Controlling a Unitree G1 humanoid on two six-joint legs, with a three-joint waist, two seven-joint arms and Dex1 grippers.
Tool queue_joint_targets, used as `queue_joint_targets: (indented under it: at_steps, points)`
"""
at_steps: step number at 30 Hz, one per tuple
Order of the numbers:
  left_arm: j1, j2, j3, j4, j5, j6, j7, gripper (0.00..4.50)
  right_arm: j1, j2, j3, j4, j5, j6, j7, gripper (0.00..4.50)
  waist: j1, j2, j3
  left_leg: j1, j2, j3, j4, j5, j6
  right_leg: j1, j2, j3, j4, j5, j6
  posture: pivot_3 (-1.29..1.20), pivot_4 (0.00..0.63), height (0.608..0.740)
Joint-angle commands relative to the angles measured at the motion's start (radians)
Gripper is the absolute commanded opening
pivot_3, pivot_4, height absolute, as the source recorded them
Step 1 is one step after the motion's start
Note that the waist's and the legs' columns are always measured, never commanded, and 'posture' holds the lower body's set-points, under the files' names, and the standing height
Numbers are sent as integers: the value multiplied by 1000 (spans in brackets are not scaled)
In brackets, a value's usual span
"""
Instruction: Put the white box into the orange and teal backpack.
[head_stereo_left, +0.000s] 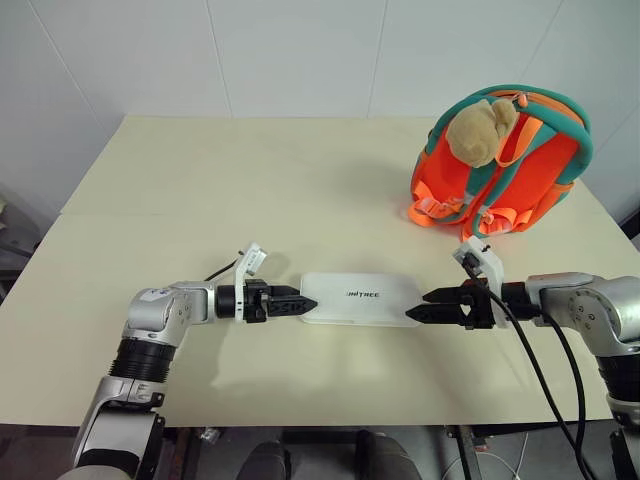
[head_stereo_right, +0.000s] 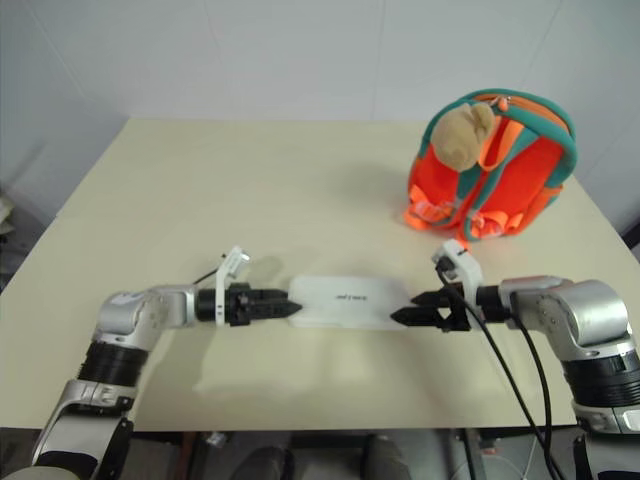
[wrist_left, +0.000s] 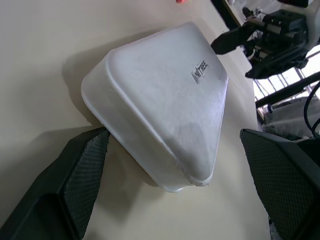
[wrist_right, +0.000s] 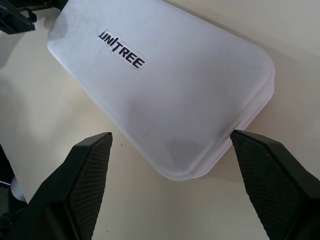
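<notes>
1. Two-gripper pinch coming up: both should be closing on the box's short ends together, level, so it isn't skewing.
2. Left gripper and right gripper are each spread wide, one at either box end.
3. Box is lying flat on the desk; backpack is standing well beyond the box's right end.

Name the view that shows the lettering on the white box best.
The right wrist view: the dark lettering on the white box is large and readable. The left wrist view shows it slanted; in both eye views it is tiny.
</notes>
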Motion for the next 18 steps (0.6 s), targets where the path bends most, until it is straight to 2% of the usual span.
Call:
queue_joint_targets:
  at_steps: [1,11,18]
  points:
    - [5,-12,-51,36,32,22,10,4471,-26,20,-2,-3,6,-34,16,4500,-1,0,0,0,0,0,0,0,0,0,0,0,0,0,0,0,150,740]
    - [-14,-29,-64,33,-1,106,-27,4471,-16,53,21,5,-28,-104,20,4500,1,0,0,-1,0,0,0,0,0,0,0,0,-1,1,0,0,150,740]
    - [-54,-66,-4,110,-36,175,-24,4471,14,40,19,-1,-42,-140,42,4500,2,0,0,-2,0,0,-1,-1,1,0,0,0,-1,1,0,0,150,740]
